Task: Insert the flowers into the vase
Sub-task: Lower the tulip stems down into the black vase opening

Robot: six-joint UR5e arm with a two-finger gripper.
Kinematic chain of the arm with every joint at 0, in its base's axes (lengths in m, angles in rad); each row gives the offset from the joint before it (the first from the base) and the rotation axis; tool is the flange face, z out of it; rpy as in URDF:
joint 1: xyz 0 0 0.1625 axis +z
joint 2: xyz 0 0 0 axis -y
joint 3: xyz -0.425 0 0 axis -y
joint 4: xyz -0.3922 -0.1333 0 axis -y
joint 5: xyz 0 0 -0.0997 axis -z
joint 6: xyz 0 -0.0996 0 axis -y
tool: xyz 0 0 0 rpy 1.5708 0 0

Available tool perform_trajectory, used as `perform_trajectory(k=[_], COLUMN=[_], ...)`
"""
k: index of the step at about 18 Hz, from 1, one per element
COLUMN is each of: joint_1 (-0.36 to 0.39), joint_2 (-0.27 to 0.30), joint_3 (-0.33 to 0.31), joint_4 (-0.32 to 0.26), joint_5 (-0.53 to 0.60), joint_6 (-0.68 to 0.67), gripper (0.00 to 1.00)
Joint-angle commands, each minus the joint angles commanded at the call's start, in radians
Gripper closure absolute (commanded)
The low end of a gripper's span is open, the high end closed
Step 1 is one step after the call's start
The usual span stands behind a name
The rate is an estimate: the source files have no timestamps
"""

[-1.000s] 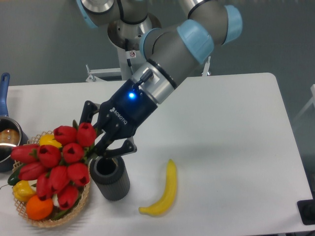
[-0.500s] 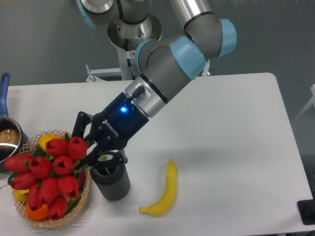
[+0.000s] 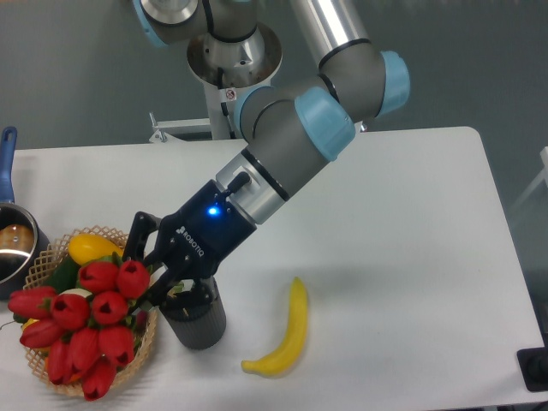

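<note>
The big arm leans down across the white desk [image 3: 385, 223], and from where I stand the worry is plain: the flowers [image 3: 81, 330] hang off to the side, over the wicker basket [image 3: 51, 257], not above the vase [image 3: 195, 317]. The red buds spread wider than the vase's mouth and lie almost sideways, heads pointing away from it and down toward the basket. If the stems, which I cannot see behind the gripper [image 3: 167, 278], miss the hollow or catch on the thick rim, the bunch could simply tip over the edge and land among the vegetables. A sideways push from the arm could also shove the vase along the desk or knock it over, since it stands free and the gripper body sits right on top of it. The basket, too, touches or nearly touches the vase on that side, so a sliding vase would nudge it.

The vase stands near the front of the desk, just beside the basket, with a banana [image 3: 287, 334] lying a little apart on its other side. A pot [image 3: 13, 248] sits at the left edge, right beside the basket.

As for the fingers [image 3: 141, 235], they look only partly apart, angled down over the vase mouth with the green base of the bunch between them. They seem to grip the stems there, though the contact itself is hidden.
</note>
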Motion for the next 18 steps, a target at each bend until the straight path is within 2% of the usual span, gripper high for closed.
perform_trajectory(k=[2, 7, 18], joint_1=[0.0, 0.0, 0.02], joint_2=[-0.003, 0.002, -0.002], joint_3=[-0.003, -0.063, -0.095], joint_4=[0.0, 0.0, 0.0], joint_5=[0.0, -0.002, -0.002], joint_6=[0.003, 0.012, 0.054], gripper=[0.75, 0.74, 0.72])
